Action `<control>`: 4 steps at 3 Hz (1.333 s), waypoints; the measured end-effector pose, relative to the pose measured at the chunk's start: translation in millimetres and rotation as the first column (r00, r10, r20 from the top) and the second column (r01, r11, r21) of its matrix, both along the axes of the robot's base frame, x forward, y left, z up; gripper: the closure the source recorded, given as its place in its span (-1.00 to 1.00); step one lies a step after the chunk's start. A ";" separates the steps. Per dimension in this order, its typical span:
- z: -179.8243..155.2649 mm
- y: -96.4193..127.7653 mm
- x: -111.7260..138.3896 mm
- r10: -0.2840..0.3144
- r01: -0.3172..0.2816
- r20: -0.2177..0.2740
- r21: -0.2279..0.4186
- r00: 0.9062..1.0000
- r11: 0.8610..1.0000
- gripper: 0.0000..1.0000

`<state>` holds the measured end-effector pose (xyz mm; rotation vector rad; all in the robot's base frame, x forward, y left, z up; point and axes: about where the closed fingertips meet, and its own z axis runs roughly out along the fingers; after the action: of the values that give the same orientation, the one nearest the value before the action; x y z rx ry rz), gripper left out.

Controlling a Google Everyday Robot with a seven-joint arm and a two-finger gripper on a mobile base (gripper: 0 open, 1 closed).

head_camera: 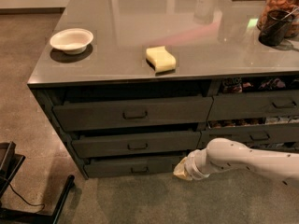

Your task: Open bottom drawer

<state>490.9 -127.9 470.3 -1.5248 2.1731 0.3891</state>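
Note:
The bottom drawer (126, 166) is the lowest of three dark grey-brown drawers in the left stack, with a thin front and a small loop handle (139, 170) at its middle. It stands slightly out, like the two taller drawers above it. My gripper (182, 171) is at the end of the white arm (243, 158), which reaches in low from the right. It is by the right end of the bottom drawer's front, to the right of the handle. I cannot tell whether it touches the drawer.
On the grey counter top (117, 41) are a white bowl (71, 40), a yellow sponge (160, 59), a dark cup (274, 28) and a jar (282, 3). The right stack's drawers (254, 107) lie behind the arm. A black chair base (28, 199) stands on the floor at lower left.

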 end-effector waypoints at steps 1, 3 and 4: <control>-3.9 0.5 -0.9 0.007 -0.007 0.001 -0.001 1.000 1.000 1.00; -82.1 16.7 21.0 0.090 -0.095 0.122 0.036 0.988 0.995 1.00; -170.7 36.7 42.4 0.091 -0.105 0.125 0.113 0.988 0.988 1.00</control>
<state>533.3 -91.2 299.7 -1.5514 1.9530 0.4399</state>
